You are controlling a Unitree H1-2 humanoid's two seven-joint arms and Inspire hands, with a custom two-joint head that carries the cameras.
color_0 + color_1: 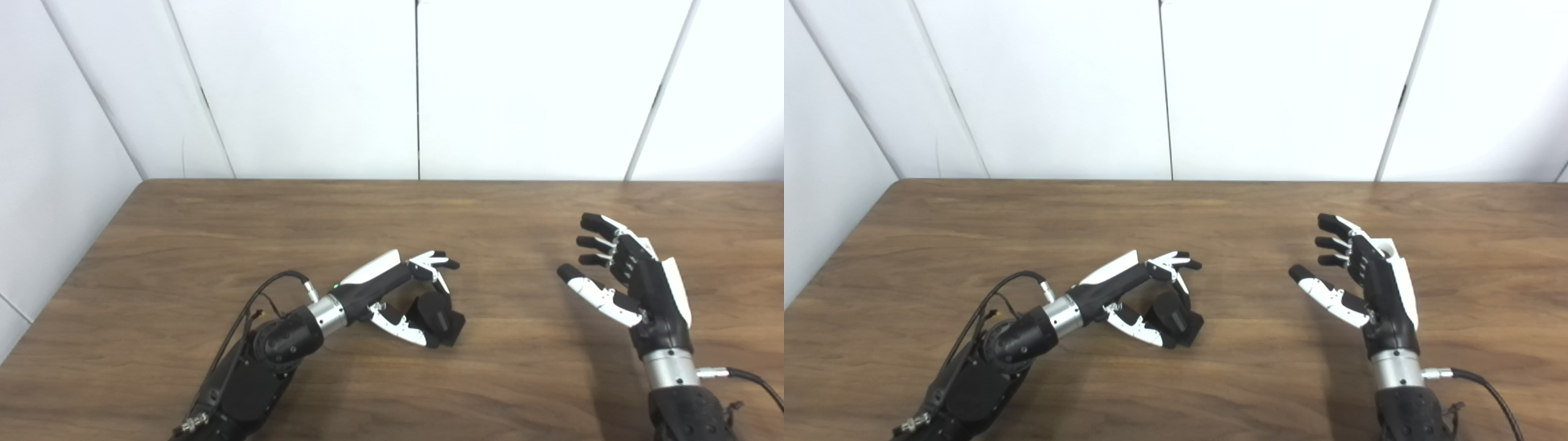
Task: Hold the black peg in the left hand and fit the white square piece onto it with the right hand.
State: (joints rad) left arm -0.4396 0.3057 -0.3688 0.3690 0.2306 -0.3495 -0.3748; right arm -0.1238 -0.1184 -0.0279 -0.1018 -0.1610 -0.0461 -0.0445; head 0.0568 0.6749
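Note:
The black peg (440, 317), a short round post on a square base, rests on the wooden table (392, 208) near the middle front. My left hand (409, 294) is cupped around it: the thumb lies along its near side and the index finger reaches down at its far side, the other fingers stretching out beyond it. My right hand (634, 275) hovers at the right, palm facing left, fingers spread and holding nothing. I cannot make out the white square piece; a white patch (1388, 247) at the right hand's far edge may be part of the hand.
White wall panels (416, 92) stand behind the table's far edge. The left table edge runs diagonally beside a white side wall. Cables trail from both wrists.

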